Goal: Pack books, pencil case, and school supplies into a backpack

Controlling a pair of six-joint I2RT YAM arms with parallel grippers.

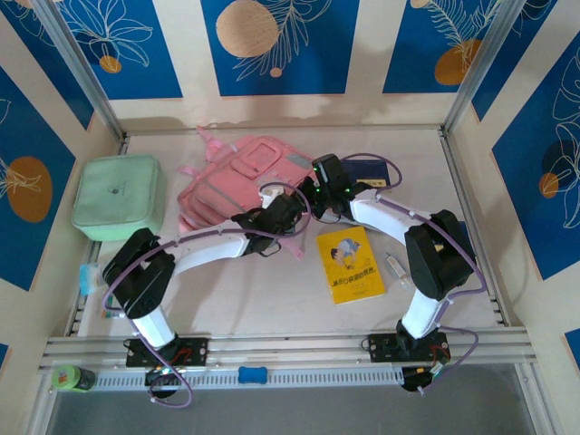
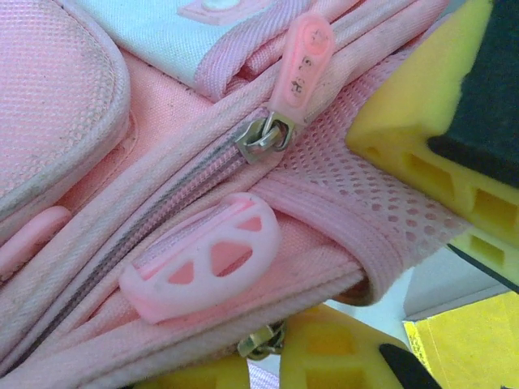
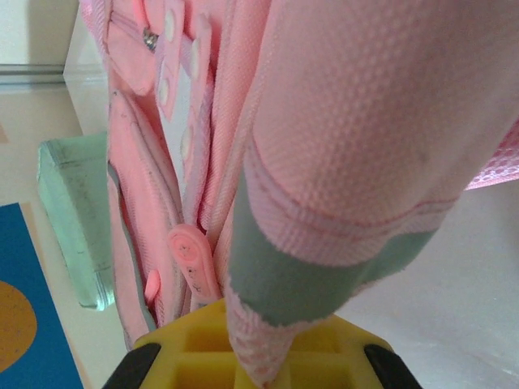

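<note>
Yellow ribbed plastic fingers (image 2: pixel 422 162) of the left gripper (image 2: pixel 357 251) sit closest in the left wrist view, slightly apart at a zip pull below the backpack's bound edge. Mesh (image 2: pixel 365 190) is open honeycomb net, pink; the rest is tight woven nylon with ribbed tape seams. Zip (image 2: pixel 170 194) closed, runs diagonally, metal slider (image 2: pixel 263 138) with a long pink rubber tab (image 2: pixel 302 61); embossed marks on it, not readable. Just below, 1 half-round pink rubber pull (image 2: pixel 203 255), orange-slice shape, 3 cutouts. Pale smooth patch (image 2: pixel 154 24) at the top edge.

Right gripper (image 3: pixel 259 356) closed, clamped on a fold of backpack fabric between its 2 yellow fingers. The fold has a pebbly pink weave and 1 dull grey-green band (image 3: pixel 300 275).

Top view: backpack lies at the far middle of the table (image 1: pixel 272 308), pockets up, long axis diagonal from far right to near left, both grippers at its right edge. Navy book (image 1: pixel 373 172) just right of it, partly under the right arm (image 1: pixel 381 216), plain cover. Yellow book (image 1: pixel 350 264) nearer, flat, apart from the backpack, long axis roughly front-to-back, slightly tilted. Its cover has a cartoon figure plus dark lettering, too small to read. Mint-green rounded square box (image 1: pixel 120 197) left of the backpack, soft-looking, small dark mark on the lid, unreadable.
</note>
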